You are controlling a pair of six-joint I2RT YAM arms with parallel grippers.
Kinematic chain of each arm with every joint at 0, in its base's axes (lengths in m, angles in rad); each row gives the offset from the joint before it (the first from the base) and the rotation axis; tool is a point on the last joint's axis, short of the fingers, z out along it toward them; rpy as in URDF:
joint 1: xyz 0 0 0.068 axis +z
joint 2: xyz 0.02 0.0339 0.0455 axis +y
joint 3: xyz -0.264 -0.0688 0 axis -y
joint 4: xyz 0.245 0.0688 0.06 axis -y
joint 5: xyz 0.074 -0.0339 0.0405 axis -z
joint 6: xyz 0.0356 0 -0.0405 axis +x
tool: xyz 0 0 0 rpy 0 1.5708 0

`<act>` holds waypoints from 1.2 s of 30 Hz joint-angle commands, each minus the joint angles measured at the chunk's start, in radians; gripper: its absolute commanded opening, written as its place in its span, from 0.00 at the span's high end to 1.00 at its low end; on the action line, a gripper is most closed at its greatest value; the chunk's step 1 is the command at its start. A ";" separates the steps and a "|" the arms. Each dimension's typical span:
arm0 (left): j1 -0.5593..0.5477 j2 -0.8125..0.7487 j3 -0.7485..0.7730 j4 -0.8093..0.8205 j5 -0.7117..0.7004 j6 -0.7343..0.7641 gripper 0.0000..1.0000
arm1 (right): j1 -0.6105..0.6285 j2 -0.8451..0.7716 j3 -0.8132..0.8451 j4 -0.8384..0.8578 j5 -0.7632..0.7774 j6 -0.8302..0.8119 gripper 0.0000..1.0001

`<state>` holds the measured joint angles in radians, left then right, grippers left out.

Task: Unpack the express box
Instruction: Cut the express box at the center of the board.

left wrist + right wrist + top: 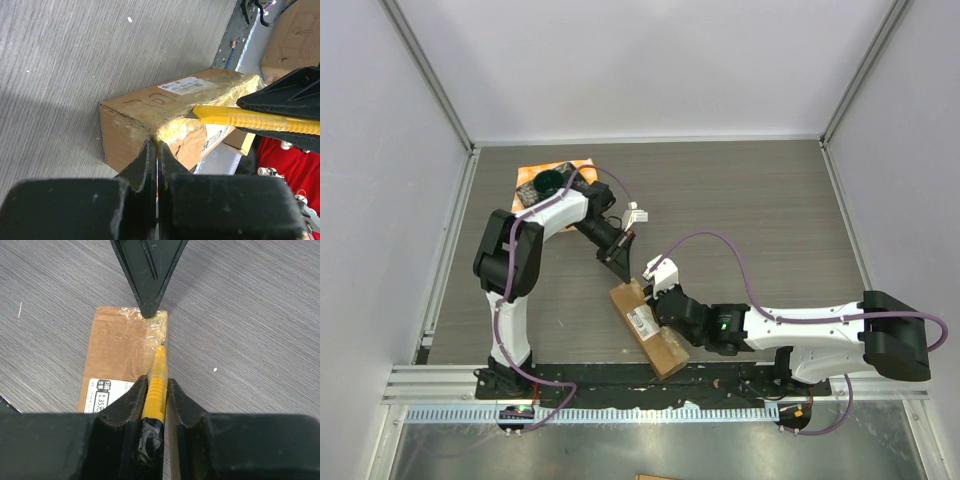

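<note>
The express box [650,330] is a brown oblong parcel with a white label [102,392] and shiny tape, lying at an angle near the table's front. My left gripper [620,268] is shut with nothing between its jaws, and its tips [156,142] rest on the taped far end of the box [130,120]. My right gripper [154,382] is shut on a yellow utility knife [156,375]. The knife's tip sits on the taped right edge of the box [115,350], just short of the left gripper's tips [148,310]. The knife also shows in the left wrist view [240,117].
A dark dish on an orange cloth [552,180] sits at the back left behind the left arm. A small white camera mount sits on the left wrist. Grey walls and metal rails bound the table on three sides.
</note>
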<state>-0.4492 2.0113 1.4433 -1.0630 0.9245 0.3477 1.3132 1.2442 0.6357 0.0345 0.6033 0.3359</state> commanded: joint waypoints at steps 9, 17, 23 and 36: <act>-0.014 0.009 -0.092 0.178 -0.116 -0.119 1.00 | 0.032 -0.054 0.018 -0.169 -0.102 0.077 0.99; -0.014 -0.023 -0.115 0.201 -0.165 -0.131 1.00 | 0.084 -0.071 0.010 -0.238 -0.090 0.153 0.99; -0.016 -0.039 -0.136 0.213 -0.196 -0.124 1.00 | 0.146 -0.098 0.030 -0.323 -0.054 0.216 0.99; -0.017 -0.051 -0.144 0.209 -0.217 -0.118 1.00 | 0.264 -0.147 0.068 -0.447 0.029 0.342 0.99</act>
<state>-0.4694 1.9495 1.3308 -0.9466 0.9234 0.1856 1.5406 1.1130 0.6533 -0.3611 0.6991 0.6086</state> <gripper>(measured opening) 0.012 0.231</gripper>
